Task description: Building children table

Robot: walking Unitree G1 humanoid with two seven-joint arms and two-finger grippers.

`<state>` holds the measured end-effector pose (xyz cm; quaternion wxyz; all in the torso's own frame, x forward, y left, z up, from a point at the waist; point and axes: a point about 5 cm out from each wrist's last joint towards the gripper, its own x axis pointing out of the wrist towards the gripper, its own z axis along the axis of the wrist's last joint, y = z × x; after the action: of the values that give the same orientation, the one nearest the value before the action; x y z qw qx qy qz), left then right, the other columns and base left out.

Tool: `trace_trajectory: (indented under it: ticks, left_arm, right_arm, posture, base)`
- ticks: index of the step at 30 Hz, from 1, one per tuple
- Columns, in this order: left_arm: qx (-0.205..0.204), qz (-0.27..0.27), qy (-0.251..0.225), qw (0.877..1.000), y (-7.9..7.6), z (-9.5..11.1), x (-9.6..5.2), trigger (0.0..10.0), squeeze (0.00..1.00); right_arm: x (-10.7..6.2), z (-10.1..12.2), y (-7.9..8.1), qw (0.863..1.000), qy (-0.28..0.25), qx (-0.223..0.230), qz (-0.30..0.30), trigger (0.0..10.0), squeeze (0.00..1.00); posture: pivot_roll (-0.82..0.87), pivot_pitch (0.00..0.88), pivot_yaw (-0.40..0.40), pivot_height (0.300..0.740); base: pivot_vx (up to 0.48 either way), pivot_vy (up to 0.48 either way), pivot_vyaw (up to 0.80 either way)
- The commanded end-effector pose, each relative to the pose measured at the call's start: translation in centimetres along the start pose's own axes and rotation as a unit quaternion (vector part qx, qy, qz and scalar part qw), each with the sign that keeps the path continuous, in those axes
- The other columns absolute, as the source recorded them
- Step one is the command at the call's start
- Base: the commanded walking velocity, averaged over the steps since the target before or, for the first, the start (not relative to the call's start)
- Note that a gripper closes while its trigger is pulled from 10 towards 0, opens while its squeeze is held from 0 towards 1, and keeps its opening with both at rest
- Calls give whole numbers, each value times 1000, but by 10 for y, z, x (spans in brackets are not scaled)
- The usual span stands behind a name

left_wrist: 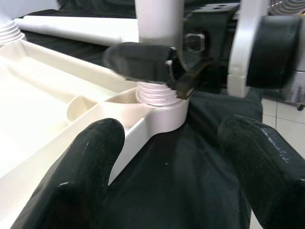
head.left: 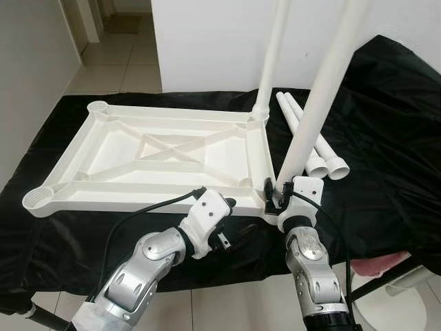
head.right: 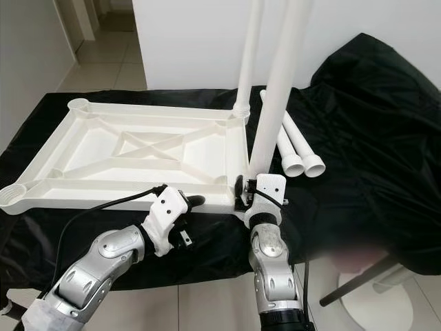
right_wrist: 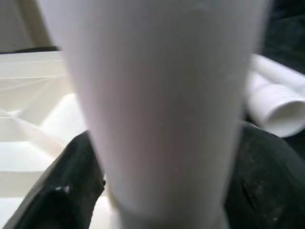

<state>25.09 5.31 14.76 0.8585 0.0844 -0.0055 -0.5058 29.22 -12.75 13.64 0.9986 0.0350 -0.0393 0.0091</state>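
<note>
Tabletop (head.left: 158, 155), white plastic, is laid upside down on the black cloth (head.left: 386, 138) of the table. One leg (head.left: 272, 62) is already stood in the far corner socket. A second leg (head.left: 320, 96) is held low, at the near corner socket, by the right gripper (head.left: 281, 195), its jaws clenched on it. The left gripper (left_wrist: 167, 157) is kept just beside that corner, jaws released. Two spare legs (head.left: 313, 141) are lying near the tabletop. The legs are judged light, stiff and smooth, so a low grasp seems best. No containers are seen.
</note>
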Motion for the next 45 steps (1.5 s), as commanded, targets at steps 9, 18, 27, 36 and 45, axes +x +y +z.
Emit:
trace_trajectory:
  ticks: [9, 18, 27, 36, 45]
  left_arm:
    - [3, -17, 3, 1000, 1, -1, 1, 10000, 0]
    - [9, -16, 2, 1000, 6, 1, 2, 10000, 0]
    - [10, -12, 2, 1000, 6, 2, 0, 10000, 0]
    - [9, -14, 3, 1000, 4, 1, 0, 10000, 0]
    - [8, -20, 5, 1000, 1, 0, 1, 10000, 0]
  right_arm:
    - [21, 9, -7, 982, -14, -29, 189, 10000, 0]
    - [35, 10, -7, 952, -2, -75, 298, 10000, 0]
    - [43, 12, -19, 934, 7, -102, 342, 3569, 0]
    - [43, 7, -31, 925, 23, -104, 364, 0, 0]
    - [30, -9, -34, 940, 47, -55, 335, 10000, 0]
  posture:
    - [-33, 4, 16, 740]
    - [-25, 0, 18, 740]
    - [-14, 0, 12, 740]
    - [-19, 1, 9, 740]
    - [-21, 0, 3, 740]
  base:
    - [0, 0, 0]
    - [0, 0, 0]
    - [0, 0, 0]
    - [0, 0, 0]
    - [0, 0, 0]
